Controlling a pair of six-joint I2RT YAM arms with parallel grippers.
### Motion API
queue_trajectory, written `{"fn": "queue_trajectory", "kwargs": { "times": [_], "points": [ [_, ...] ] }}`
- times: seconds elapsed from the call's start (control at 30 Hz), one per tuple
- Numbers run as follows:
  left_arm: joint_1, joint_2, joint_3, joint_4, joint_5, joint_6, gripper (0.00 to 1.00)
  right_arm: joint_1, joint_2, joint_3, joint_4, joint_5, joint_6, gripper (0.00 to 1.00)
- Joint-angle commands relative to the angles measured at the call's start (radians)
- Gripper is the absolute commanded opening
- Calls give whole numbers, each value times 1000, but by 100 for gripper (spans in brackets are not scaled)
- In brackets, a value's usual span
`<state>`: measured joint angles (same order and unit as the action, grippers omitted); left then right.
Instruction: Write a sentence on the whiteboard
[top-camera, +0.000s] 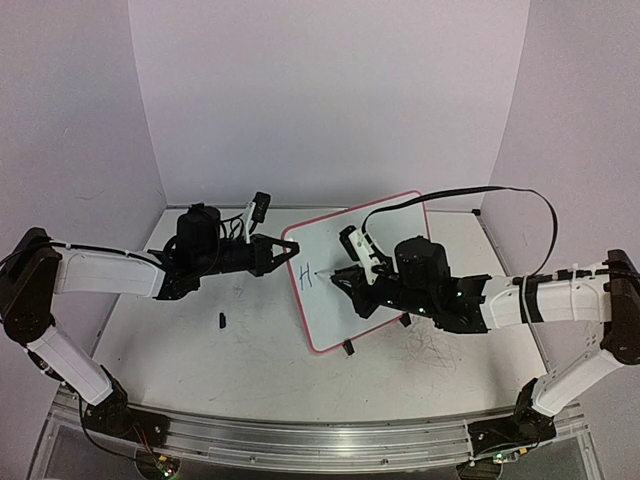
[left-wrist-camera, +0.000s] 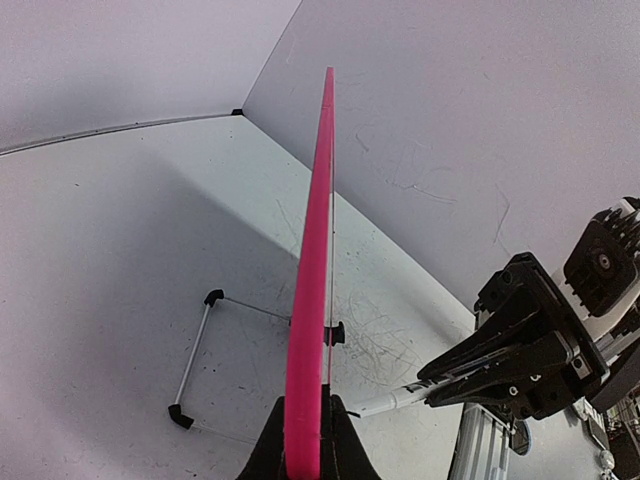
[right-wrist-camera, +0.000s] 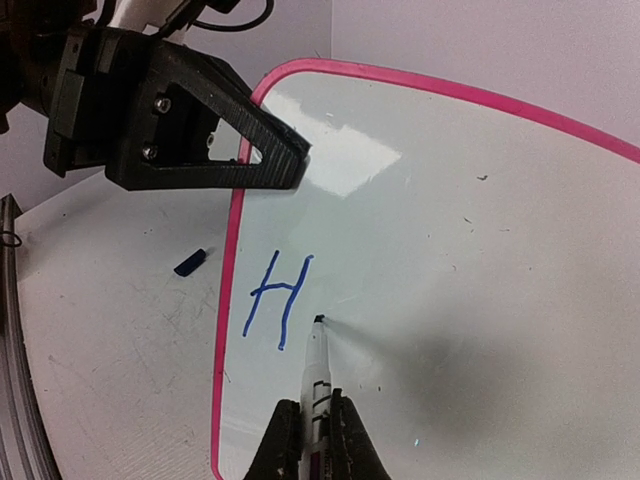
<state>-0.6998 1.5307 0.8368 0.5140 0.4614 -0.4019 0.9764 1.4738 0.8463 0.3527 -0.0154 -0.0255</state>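
The whiteboard (top-camera: 370, 270) stands tilted at the table's middle, white with a red-pink rim; its face also fills the right wrist view (right-wrist-camera: 480, 250). My left gripper (top-camera: 283, 252) is shut on its left rim, seen edge-on in the left wrist view (left-wrist-camera: 310, 300). My right gripper (top-camera: 352, 282) is shut on a white marker (right-wrist-camera: 318, 375), whose tip touches the board just right of a blue "H" (right-wrist-camera: 277, 300), the only part of the sentence that shows. The marker also shows in the left wrist view (left-wrist-camera: 395, 400).
A small dark marker cap (top-camera: 221, 320) lies on the table left of the board, also in the right wrist view (right-wrist-camera: 190, 262). The board's wire stand with black feet (left-wrist-camera: 195, 360) rests behind it. Walls enclose the table on three sides.
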Motion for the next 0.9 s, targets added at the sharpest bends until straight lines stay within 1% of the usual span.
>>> {"fn": "queue_trajectory", "kwargs": {
  "times": [0.0, 0.87],
  "points": [
    [8, -18, 3, -23, -56, 101, 0, 0, 16, 40, 36, 15, -7, 0],
    [8, -17, 5, -27, -56, 101, 0, 1, 3, -14, 10, -7, 17, 0]
  ]
}}
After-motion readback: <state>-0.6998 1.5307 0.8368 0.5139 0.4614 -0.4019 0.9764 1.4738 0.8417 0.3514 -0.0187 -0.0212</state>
